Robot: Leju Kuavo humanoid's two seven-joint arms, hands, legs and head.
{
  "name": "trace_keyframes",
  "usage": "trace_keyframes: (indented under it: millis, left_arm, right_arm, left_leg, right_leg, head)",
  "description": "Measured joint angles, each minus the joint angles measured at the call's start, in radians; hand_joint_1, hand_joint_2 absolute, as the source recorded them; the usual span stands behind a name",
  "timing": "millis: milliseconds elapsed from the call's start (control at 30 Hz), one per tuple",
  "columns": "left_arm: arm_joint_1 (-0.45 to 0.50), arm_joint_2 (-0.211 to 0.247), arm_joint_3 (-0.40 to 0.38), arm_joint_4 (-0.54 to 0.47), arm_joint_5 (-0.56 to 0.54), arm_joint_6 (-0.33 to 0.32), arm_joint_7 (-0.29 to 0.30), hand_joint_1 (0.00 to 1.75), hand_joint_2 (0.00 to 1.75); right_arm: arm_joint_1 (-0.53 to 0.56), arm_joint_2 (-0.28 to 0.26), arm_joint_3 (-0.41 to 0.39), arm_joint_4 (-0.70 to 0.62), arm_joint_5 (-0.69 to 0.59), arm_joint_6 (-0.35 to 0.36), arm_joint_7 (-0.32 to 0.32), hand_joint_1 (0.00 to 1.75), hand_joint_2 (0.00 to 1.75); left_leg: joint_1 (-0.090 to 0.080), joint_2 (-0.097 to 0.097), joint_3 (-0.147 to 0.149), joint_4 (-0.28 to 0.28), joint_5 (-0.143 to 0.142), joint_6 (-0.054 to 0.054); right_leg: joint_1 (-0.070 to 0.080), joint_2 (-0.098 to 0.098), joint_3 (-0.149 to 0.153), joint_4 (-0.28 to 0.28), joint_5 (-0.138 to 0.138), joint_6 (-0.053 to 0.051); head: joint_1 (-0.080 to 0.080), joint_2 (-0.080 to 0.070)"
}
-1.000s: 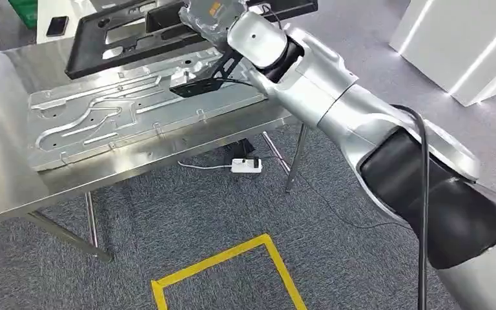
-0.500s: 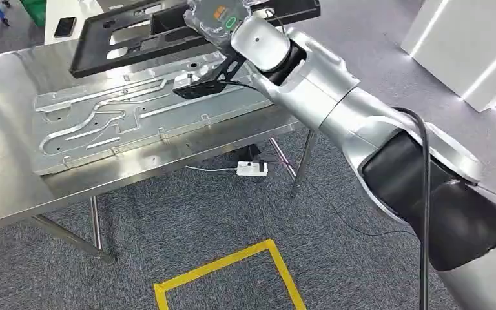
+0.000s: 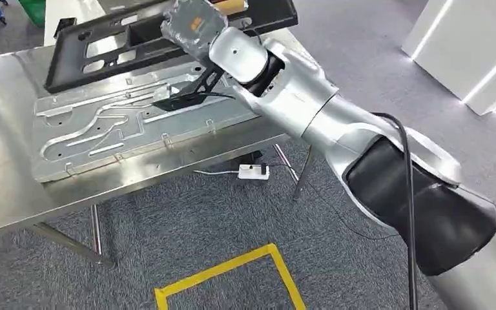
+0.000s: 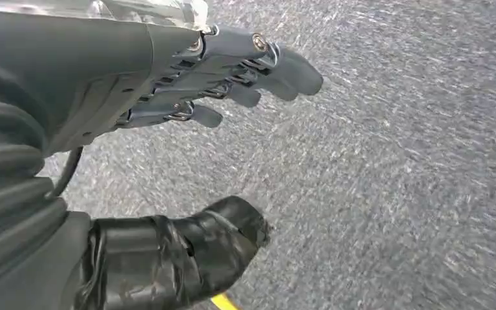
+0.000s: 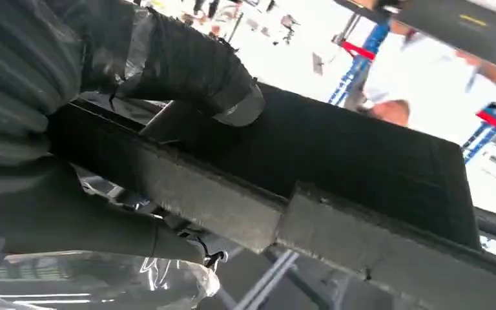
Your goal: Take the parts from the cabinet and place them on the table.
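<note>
Black flat frame part (image 3: 103,45), cutouts, gripped by right hand (image 3: 190,22).

A workshop or factory floor: a stainless-steel table (image 3: 13,194) bearing a stamped metal plate (image 3: 129,123), grey carpet (image 3: 187,219) with yellow floor tape (image 3: 232,265), a power strip (image 3: 253,171).

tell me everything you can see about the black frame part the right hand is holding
The black frame part is a long, flat, matte panel, plastic by its look, with several rectangular cut-outs and a small round hole near one end. It is held over the far side of the steel table, above the embossed metal plate, tilted slightly. The right hand grips it near its middle; the right wrist view shows the thumb pressed on its upper face and a thick, rough-textured edge. Whether it touches the table cannot be told.
</note>
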Motion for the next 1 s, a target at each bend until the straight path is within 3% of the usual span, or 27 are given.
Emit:
trace_keyframes:
  millis: [67,167,200,233,333,367,400,467,533,567,633,667,700,733,767,833,867,900,1000]
  left_arm:
    - [0.0,0.0,0.0,0.0,-0.002,0.0,-0.001,0.0,1.75]
    - [0.0,0.002,0.0,0.0,-0.007,-0.008,-0.003,0.0,1.75]
    - [0.0,0.003,0.0,0.0,-0.009,-0.009,-0.004,0.0,1.75]
    - [0.0,0.003,0.0,0.0,-0.01,-0.009,-0.004,0.0,1.75]
    - [0.0,0.002,0.0,0.0,-0.012,-0.009,-0.004,0.0,1.75]
    - [0.0,0.002,0.0,0.0,-0.013,-0.009,-0.004,0.0,1.75]
    - [-0.001,0.002,0.0,0.0,-0.014,-0.009,-0.001,0.0,1.75]
    - [0.001,0.002,0.0,0.001,-0.016,-0.008,0.003,0.0,1.75]
    - [0.002,0.002,0.0,0.002,-0.018,-0.008,0.005,0.0,1.75]
    - [0.003,0.002,0.0,0.003,-0.02,-0.008,0.005,0.0,1.75]
    - [0.003,0.005,0.0,0.003,-0.02,-0.009,0.005,0.0,1.75]
    - [0.003,0.004,0.0,0.003,-0.021,-0.009,0.005,0.0,1.75]
    - [0.004,0.002,0.0,0.004,-0.021,-0.01,0.005,0.0,1.75]
    - [0.004,0.001,0.0,0.004,-0.022,-0.009,0.005,0.0,1.75]
    - [0.003,0.001,0.0,0.004,-0.022,-0.009,0.005,0.0,1.75]
    - [0.004,0.002,0.0,0.004,-0.023,-0.009,0.005,0.0,1.75]
    - [0.003,0.001,0.0,0.005,-0.022,-0.009,0.005,0.0,1.75]
    - [0.003,0.001,0.0,0.005,-0.022,-0.009,0.005,0.0,1.75]
    - [0.002,0.001,0.0,0.005,-0.023,-0.009,0.005,0.0,1.75]
  right_arm:
    - [-0.001,0.005,0.0,0.003,0.0,-0.005,0.002,1.75,1.75]
    - [-0.002,0.033,0.0,0.005,-0.002,-0.017,0.002,1.75,1.75]
    - [0.0,0.042,0.0,0.007,-0.002,-0.019,0.002,1.75,1.75]
    - [0.001,0.049,0.0,0.01,-0.002,-0.021,0.002,1.75,1.75]
    - [-0.002,0.067,0.0,0.012,-0.002,-0.024,0.0,1.75,1.75]
    - [-0.004,0.074,0.0,0.013,-0.002,-0.028,0.0,1.75,1.75]
    - [-0.007,0.083,0.0,0.013,-0.002,-0.03,-0.001,1.75,1.75]
    - [-0.002,0.093,0.0,0.017,-0.002,-0.031,-0.001,1.75,1.75]
    - [0.0,0.102,0.0,0.02,-0.003,-0.033,-0.001,1.75,1.75]
    - [0.0,0.104,0.0,0.023,-0.003,-0.034,-0.001,1.75,1.75]
    - [0.003,0.112,0.0,0.026,-0.004,-0.04,-0.003,1.75,1.75]
    - [0.009,0.116,0.0,0.027,-0.005,-0.04,-0.005,1.75,1.75]
    - [0.018,0.12,0.0,0.029,-0.005,-0.041,-0.007,1.75,1.75]
    - [0.025,0.123,0.0,0.031,-0.005,-0.042,-0.008,1.75,1.75]
    - [0.03,0.124,0.0,0.033,-0.006,-0.042,-0.008,1.75,1.75]
    - [0.029,0.127,0.0,0.035,-0.006,-0.042,-0.008,1.75,1.75]
    - [0.028,0.128,0.0,0.036,-0.006,-0.044,-0.007,1.75,1.75]
    - [0.027,0.128,0.0,0.037,-0.006,-0.045,-0.007,1.75,1.75]
    - [0.028,0.129,0.0,0.039,-0.006,-0.045,-0.008,1.75,1.75]
  left_leg:
    - [0.001,-0.003,0.014,-0.008,-0.003,0.011]
    - [-0.003,-0.002,0.025,-0.007,-0.013,0.022]
    - [-0.004,-0.003,0.031,-0.007,-0.018,0.023]
    - [-0.005,-0.004,0.037,-0.006,-0.024,0.023]
    - [-0.005,-0.011,0.058,-0.001,-0.043,0.018]
    - [-0.009,-0.013,0.056,0.004,-0.048,0.013]
    - [-0.011,-0.015,0.053,0.008,-0.051,0.008]
    - [-0.004,-0.015,0.053,0.0,-0.049,-0.002]
    - [-0.001,-0.013,0.051,0.008,-0.062,-0.012]
    - [-0.002,-0.008,0.038,0.04,-0.08,-0.017]
    - [0.0,-0.005,-0.035,0.179,-0.14,-0.027]
    - [0.002,-0.005,-0.074,0.246,-0.158,-0.031]
    - [0.005,-0.004,-0.099,0.279,-0.155,-0.035]
    - [0.007,-0.003,-0.101,0.266,-0.132,-0.037]
    - [0.009,-0.001,-0.081,0.212,-0.09,-0.038]
    - [0.011,0.002,-0.006,0.044,-0.001,-0.039]
    - [0.007,0.003,0.014,0.008,-0.016,-0.038]
    - [0.001,-0.002,0.018,-0.004,-0.014,-0.024]
    - [-0.002,-0.001,0.02,-0.002,-0.016,-0.007]
  right_leg:
    - [-0.003,-0.001,-0.025,0.059,-0.032,0.006]
    - [-0.003,-0.001,-0.149,0.272,-0.097,0.005]
    - [-0.003,-0.001,-0.178,0.303,-0.087,0.002]
    - [-0.002,-0.001,-0.179,0.282,-0.053,-0.002]
    - [0.004,0.001,-0.094,0.064,0.083,-0.021]
    - [0.01,0.003,-0.076,0.037,0.074,-0.025]
    - [0.007,0.003,-0.066,0.008,0.062,-0.025]
    - [0.015,0.003,-0.065,0.011,0.062,-0.028]
    - [0.006,0.001,-0.05,-0.009,0.067,-0.039]
    - [0.004,0.0,-0.045,-0.014,0.066,-0.041]
    - [0.004,0.0,-0.041,-0.015,0.063,-0.048]
    - [0.005,0.0,-0.039,-0.014,0.061,-0.05]
    - [0.005,0.001,-0.037,-0.014,0.057,-0.05]
    - [0.005,0.001,-0.033,-0.012,0.054,-0.049]
    - [0.005,0.002,-0.03,-0.009,0.05,-0.047]
    - [0.002,0.001,-0.024,-0.001,0.039,-0.04]
    - [0.005,0.002,-0.025,0.001,0.036,-0.034]
    - [0.008,0.003,-0.028,0.004,0.033,-0.029]
    - [0.006,0.003,-0.024,-0.003,0.032,-0.015]
  head:
    - [0.002,0.0]
    - [0.002,0.0]
    - [0.001,0.0]
    - [0.001,0.0]
    - [0.001,0.0]
    - [-0.001,0.0]
    - [0.0,0.0]
    - [0.001,0.0]
    - [0.0,0.0]
    - [-0.005,0.0]
    - [-0.006,0.0]
    - [-0.007,0.0]
    - [-0.006,0.0]
    - [-0.006,0.0]
    - [-0.006,0.0]
    - [-0.006,0.0]
    - [-0.007,0.0]
    - [-0.006,0.0]
    - [-0.005,0.0]
